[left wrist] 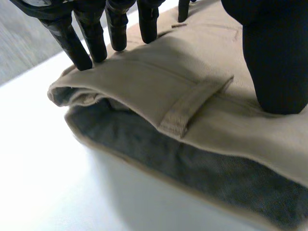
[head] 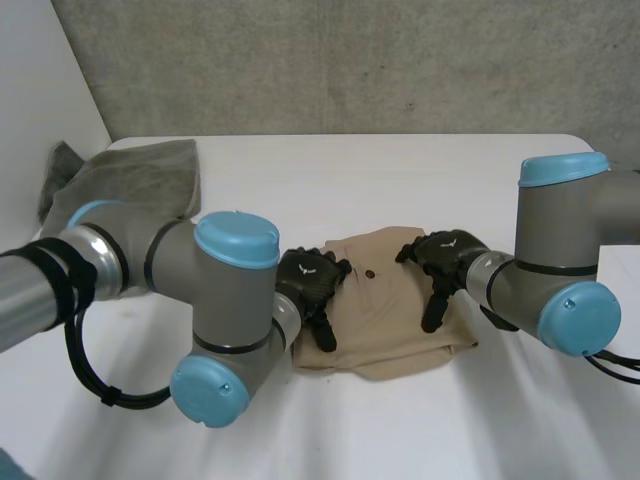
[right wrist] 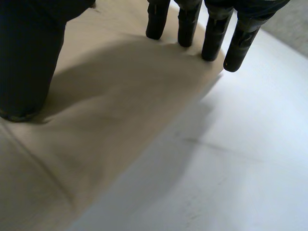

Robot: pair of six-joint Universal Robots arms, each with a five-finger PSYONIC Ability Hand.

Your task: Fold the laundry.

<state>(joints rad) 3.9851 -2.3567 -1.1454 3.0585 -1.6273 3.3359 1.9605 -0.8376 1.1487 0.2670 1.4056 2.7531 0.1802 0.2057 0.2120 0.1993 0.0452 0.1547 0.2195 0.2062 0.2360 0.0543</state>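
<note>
— Where does the piece lie?
— You'll find the khaki trousers folded into a flat bundle on the white table, between the two arms. There is a dark button on top and a belt loop on the waistband. Grey lining shows where the left edge gapes.

— Hands?
— Your left hand has straight fingers with the tips pressed along the bundle's left edge, and the thumb planted further in. It grips nothing. Your right hand is the same: straight fingers at the right edge, thumb down on the cloth, holding nothing.

— Anything else?
— A grey cloth is heaped at the table's far left, well apart.
</note>
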